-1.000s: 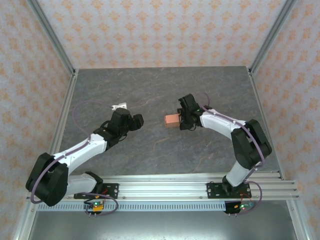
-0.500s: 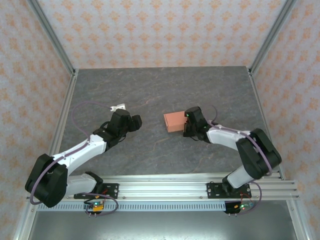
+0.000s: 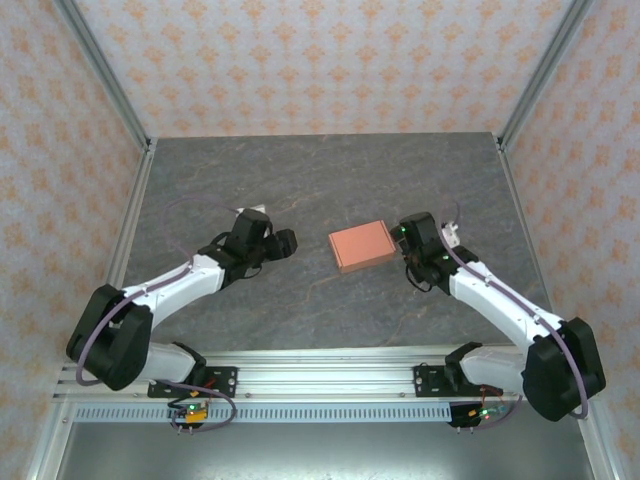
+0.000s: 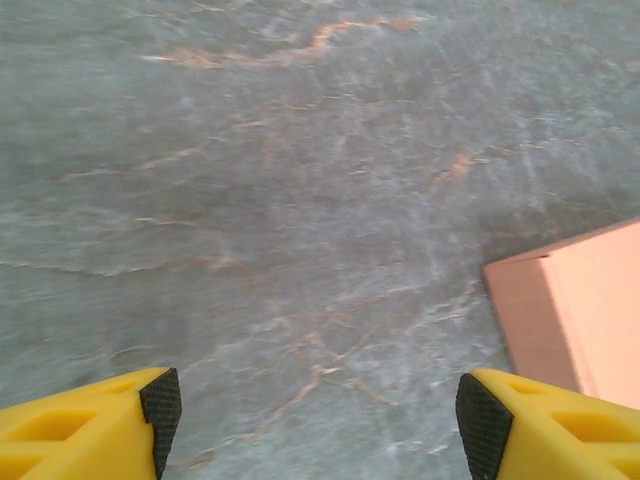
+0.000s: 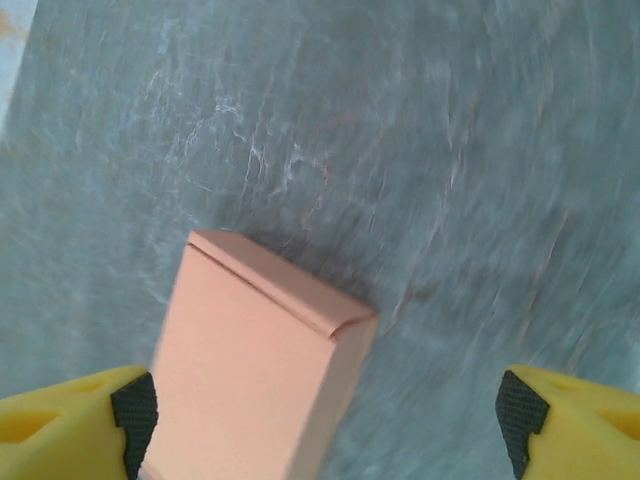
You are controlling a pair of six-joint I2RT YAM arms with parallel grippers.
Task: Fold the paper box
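Observation:
The paper box [image 3: 362, 245] is a small closed salmon-orange box lying flat on the grey marbled table [image 3: 330, 175], near its middle. In the right wrist view the paper box [image 5: 260, 360] sits low between the yellow fingers, close to the left pad [image 5: 135, 410], and nothing grips it. My right gripper [image 3: 403, 246] stands open just right of the box, its jaws wide apart [image 5: 327, 415]. My left gripper [image 3: 288, 243] is open to the box's left with a gap of bare table between. Its wrist view catches the box's corner [image 4: 580, 310] beyond the right fingertip; the left gripper [image 4: 322, 420] holds nothing.
Metal frame posts [image 3: 125, 130] and patterned walls close in the table on three sides. An aluminium rail [image 3: 330, 375] carrying both arm bases runs along the near edge. The far half of the table has free room.
My right gripper has opened, let go of the box and drawn back to the right. The box now lies flat. My left gripper has shifted slightly right.

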